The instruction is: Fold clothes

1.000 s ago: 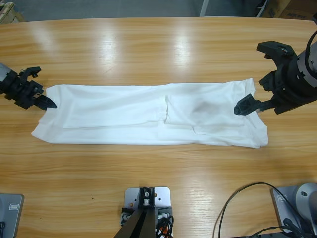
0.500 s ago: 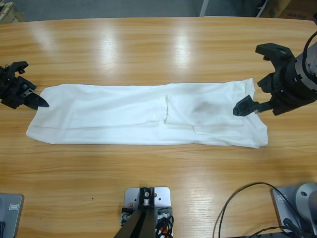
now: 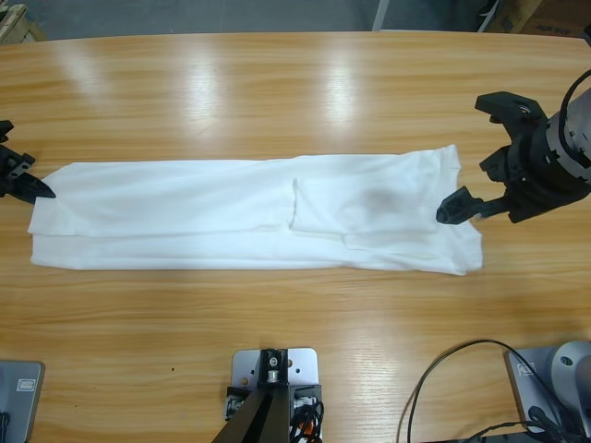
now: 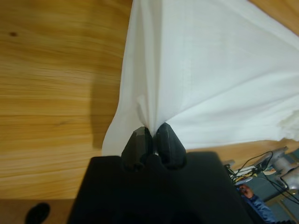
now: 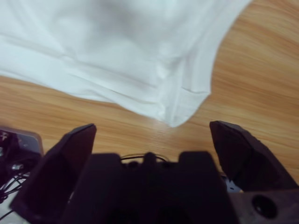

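The clothes are one white T-shirt (image 3: 185, 212), folded into a long narrow strip lying left to right across the wooden table (image 3: 295, 92). A faint dark patch shows through the cloth right of the middle. My left gripper (image 3: 37, 192) is at the strip's far left end, shut on a pinch of its edge. The left wrist view shows the cloth (image 4: 210, 70) fanning out from the closed tips of that gripper (image 4: 152, 140). My right gripper (image 3: 466, 155) stands open just off the strip's right end. In the right wrist view a corner of the shirt (image 5: 117, 46) lies ahead of the gripper (image 5: 152, 130), with nothing between its jaws.
A black cable (image 3: 443, 369) loops on the table near its front right corner. Bare wood runs along the far side and the near side of the shirt. The left gripper is close to the table's left end.
My left gripper has moved left with the shirt's edge in it, and the whole strip has slid left and stretched longer. The shirt's right end has drawn away from the right gripper, which has hardly moved.
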Controlling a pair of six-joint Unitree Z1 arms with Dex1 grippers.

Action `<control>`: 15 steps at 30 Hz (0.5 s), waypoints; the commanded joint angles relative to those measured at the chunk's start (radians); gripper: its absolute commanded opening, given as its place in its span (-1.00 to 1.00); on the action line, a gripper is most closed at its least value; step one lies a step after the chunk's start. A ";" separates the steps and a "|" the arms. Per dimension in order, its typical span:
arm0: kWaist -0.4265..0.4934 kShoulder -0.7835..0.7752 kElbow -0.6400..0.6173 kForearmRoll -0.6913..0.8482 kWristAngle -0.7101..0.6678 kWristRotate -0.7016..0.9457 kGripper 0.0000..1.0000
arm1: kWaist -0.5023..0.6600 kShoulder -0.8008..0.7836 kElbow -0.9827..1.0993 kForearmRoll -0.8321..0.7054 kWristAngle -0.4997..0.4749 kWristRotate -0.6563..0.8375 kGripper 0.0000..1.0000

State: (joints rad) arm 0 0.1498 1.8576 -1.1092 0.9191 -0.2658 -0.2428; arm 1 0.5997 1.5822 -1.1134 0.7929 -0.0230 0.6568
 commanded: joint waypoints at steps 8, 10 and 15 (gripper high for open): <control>-0.002 0.083 0.012 0.027 0.080 -0.079 0.94 | -0.022 0.038 0.049 -0.024 -0.002 0.007 1.00; 0.007 0.031 0.009 0.042 0.129 -0.091 0.94 | -0.022 0.038 0.054 -0.030 0.000 0.007 1.00; 0.037 -0.029 0.020 0.049 0.189 -0.125 0.94 | -0.022 0.034 0.072 -0.046 0.006 0.007 1.00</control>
State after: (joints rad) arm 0 0.1535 1.9047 -1.1092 0.9479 -0.1434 -0.3284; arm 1 0.5901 1.5823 -1.0882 0.7684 -0.0229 0.6568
